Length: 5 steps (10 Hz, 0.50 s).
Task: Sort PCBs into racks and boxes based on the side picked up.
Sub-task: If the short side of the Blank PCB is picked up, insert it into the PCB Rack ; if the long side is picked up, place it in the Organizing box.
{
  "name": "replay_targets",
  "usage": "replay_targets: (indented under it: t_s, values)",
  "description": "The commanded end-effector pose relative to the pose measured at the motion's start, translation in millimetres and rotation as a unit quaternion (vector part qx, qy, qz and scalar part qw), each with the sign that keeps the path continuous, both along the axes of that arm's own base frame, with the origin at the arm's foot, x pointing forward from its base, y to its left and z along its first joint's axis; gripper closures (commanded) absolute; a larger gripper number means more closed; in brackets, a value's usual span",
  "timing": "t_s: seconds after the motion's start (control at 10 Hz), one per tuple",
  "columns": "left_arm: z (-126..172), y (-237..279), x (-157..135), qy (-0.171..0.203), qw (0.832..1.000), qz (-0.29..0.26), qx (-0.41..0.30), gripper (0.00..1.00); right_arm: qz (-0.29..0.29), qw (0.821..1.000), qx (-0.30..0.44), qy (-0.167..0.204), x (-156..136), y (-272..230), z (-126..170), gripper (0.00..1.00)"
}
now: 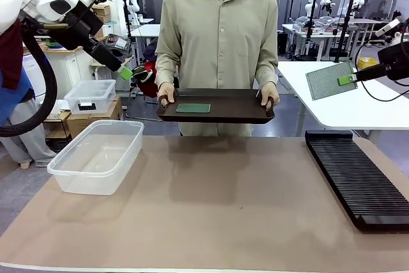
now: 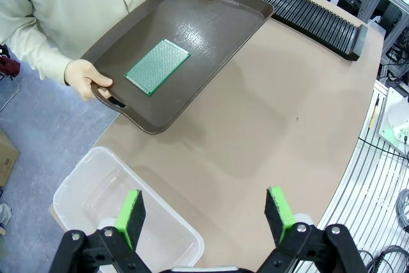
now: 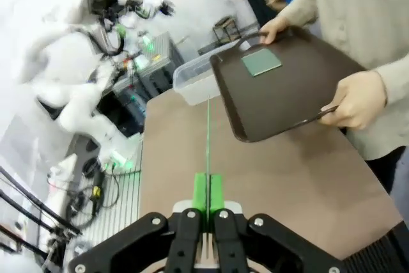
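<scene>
One green PCB lies flat on the dark brown tray that a person holds by both handles at the table's far edge; the same PCB lies on the tray in both wrist views. My right gripper is shut on the edge of a second PCB, held up high at the right above the black rack; in its wrist view this PCB is seen edge-on. My left gripper hangs open and empty at upper left, above the clear box.
A smaller lidded clear box stands on cardboard beyond the table's left side. White tables with other equipment stand behind the person. The brown table surface lies between box and rack.
</scene>
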<state>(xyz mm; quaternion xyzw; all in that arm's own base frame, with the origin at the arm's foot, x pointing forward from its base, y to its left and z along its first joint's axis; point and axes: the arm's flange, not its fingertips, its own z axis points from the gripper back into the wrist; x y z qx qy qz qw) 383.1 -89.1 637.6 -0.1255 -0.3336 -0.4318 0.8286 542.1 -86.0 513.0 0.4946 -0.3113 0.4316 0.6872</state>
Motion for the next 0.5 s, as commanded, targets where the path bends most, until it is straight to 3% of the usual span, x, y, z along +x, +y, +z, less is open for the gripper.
replay_targets:
  t_s: [0.0,0.1,0.2,0.4]
  values:
    - [-2,1,0,0.004,1.000,-0.002,-0.002,0.00,0.069,0.994,-0.008,-0.080,13,-36,-1,0.98]
    - [-2,1,0,0.004,1.000,-0.002,-0.002,0.00,0.095,0.989,-0.004,-0.114,18,-50,-9,0.98]
    - [-2,1,0,0.004,1.000,-0.002,-0.002,0.00,0.127,0.984,-0.004,-0.123,23,-63,-18,0.98]
    - [-2,1,0,0.004,1.000,-0.002,-0.002,0.00,0.128,0.974,-0.016,-0.188,41,-98,-26,0.98]
